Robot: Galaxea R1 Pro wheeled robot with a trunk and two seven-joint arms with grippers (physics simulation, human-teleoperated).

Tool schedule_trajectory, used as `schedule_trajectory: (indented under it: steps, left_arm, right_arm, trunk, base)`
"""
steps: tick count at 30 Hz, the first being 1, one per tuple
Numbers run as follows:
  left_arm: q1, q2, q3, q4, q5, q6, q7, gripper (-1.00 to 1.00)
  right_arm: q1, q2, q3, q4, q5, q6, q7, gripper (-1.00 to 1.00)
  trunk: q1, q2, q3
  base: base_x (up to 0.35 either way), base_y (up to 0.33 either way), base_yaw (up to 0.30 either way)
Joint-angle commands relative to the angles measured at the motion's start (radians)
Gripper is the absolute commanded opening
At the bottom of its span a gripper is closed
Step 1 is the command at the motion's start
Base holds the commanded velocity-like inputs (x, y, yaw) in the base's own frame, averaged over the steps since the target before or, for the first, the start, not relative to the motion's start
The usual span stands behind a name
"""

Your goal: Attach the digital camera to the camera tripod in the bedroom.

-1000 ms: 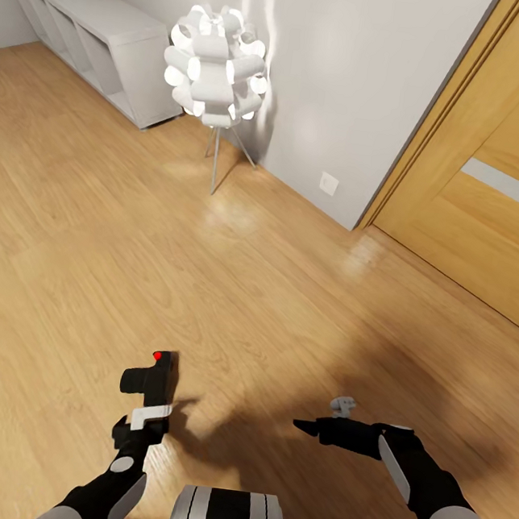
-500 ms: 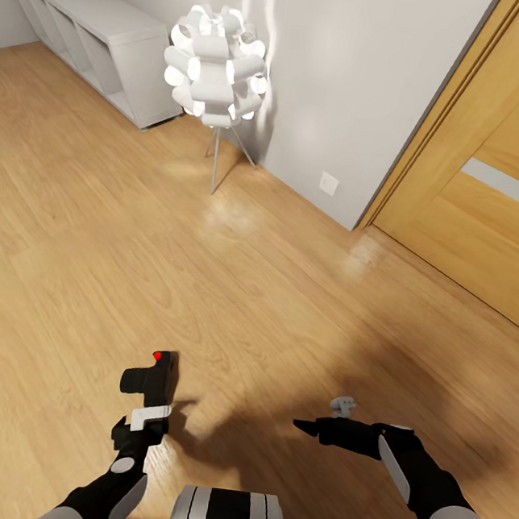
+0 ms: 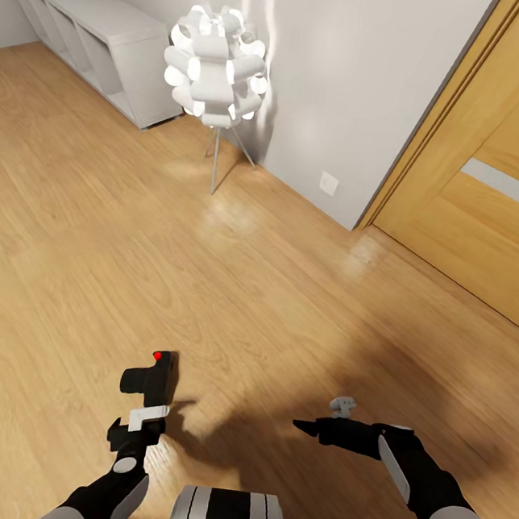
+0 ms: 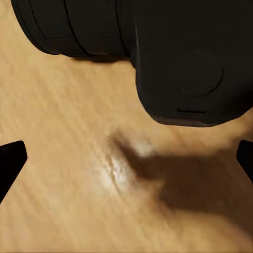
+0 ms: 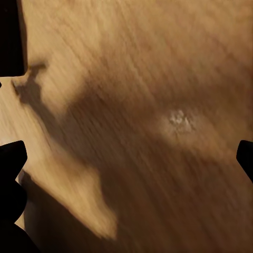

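Open and empty near digital camera [image 3: 150, 376]: left claw [image 3: 142, 409]; right claw [image 3: 309, 428] spread, above floor [image 3: 89, 255].

The room is unevenly bright, with a glowing white ball-cluster lamp [image 3: 216, 63] casting pale streaks up the grey wall [image 3: 339, 74] and a soft sheen on the light wood plank floor [image 3: 207, 286]. Broad soft-edged shadows darken the floor ahead of and beside the right black claw [image 3: 308, 426]. Both wrist views are blurred, the floor grain smeared, with a small glare spot in each.
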Motion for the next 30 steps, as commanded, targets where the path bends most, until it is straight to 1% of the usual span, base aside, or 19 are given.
schedule_trajectory:
  steps: [1,16,20,25,30]
  left_arm:
    - [-0.001,0.001,-0.008,0.001,0.010,-0.005,0.006,1.00]
    - [-0.001,-0.002,-0.009,-0.007,0.011,-0.003,0.003,1.00]
    - [-0.001,-0.014,-0.009,-0.008,0.011,-0.003,0.000,1.00]
    - [-0.001,-0.034,-0.009,-0.007,0.011,-0.003,-0.002,1.00]
    - [-0.001,-0.040,-0.010,-0.007,0.010,-0.003,-0.001,1.00]
  right_arm:
    - [0.000,-0.001,0.004,-0.001,-0.010,0.008,-0.002,1.00]
    - [0.000,-0.001,0.004,-0.001,-0.010,0.008,-0.001,1.00]
    - [-0.001,-0.001,0.004,-0.001,-0.010,0.008,0.000,1.00]
    - [0.000,-0.001,0.004,-0.001,-0.010,0.008,0.002,1.00]
    - [-0.001,-0.001,0.003,-0.001,-0.010,0.008,0.003,1.00]
  trunk:
    - [0.000,0.000,-0.001]
    - [0.000,0.000,-0.001]
    - [0.000,0.000,-0.001]
    - [0.000,0.000,-0.001]
    - [0.000,0.000,-0.001]
  base:
    - [0.000,0.000,0.000]
    - [0.000,0.000,0.000]
    - [0.000,0.000,0.000]
    - [0.000,0.000,0.000]
    - [0.000,0.000,0.000]
